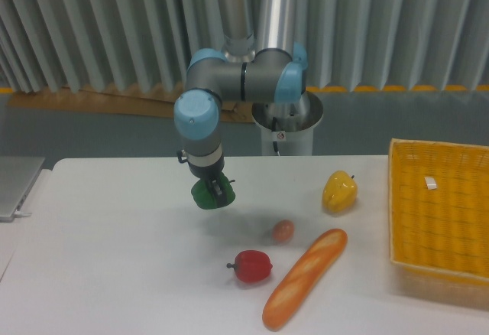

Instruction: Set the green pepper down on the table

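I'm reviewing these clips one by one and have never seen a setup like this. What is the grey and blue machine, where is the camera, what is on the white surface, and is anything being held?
The grey and blue machine is a robot arm, mounted on a post behind the table. A single fixed camera looks at it from the front, slightly above. At the arm's tip is a two-finger gripper, shut on the green pepper, which hangs above the tabletop with its shadow below. On the table lie a yellow pepper, a small brownish round item too blurred to name, a red pepper and a long bread loaf. A yellow woven basket stands at the right edge. At the far left edge sits a flat grey object.
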You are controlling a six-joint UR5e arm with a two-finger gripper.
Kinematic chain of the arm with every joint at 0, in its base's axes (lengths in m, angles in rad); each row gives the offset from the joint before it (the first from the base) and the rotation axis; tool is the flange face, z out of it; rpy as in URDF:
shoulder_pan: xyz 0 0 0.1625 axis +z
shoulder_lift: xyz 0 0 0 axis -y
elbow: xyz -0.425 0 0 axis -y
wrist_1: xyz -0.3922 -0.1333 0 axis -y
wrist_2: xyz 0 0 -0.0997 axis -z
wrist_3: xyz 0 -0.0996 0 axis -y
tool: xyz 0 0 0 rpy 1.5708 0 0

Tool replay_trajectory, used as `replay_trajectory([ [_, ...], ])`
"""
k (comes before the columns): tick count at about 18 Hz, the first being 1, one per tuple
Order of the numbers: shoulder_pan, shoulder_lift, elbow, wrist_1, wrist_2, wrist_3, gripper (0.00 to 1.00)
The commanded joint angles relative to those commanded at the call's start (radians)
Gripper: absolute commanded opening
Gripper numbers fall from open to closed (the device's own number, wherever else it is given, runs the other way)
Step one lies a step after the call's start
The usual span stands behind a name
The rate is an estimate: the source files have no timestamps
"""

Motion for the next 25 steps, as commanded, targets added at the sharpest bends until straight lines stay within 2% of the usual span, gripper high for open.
replay_trajectory([
  [7,0.011,-0.025,0.002,0.012,0.008,0.003,0.49],
  [11,0.005,-0.034,-0.002,0.032,0.041,-0.005,0.54],
  [12,0.005,-0.038,-0.002,0.034,0.052,-0.009,0.56],
  [13,0.003,-0.040,-0.002,0.034,0.063,-0.011,0.64],
  [15,0.002,-0.043,-0.002,0.034,0.068,-0.017,0.67],
  [17,0.002,-0.041,0.000,0.035,0.068,-0.015,0.84],
  [20,0.002,-0.040,0.002,0.035,0.068,-0.024,0.85],
  [24,0.000,-0.040,0.003,0.048,0.071,-0.028,1.00],
  [25,0.000,-0.037,0.006,0.048,0.071,-0.028,1.00],
])
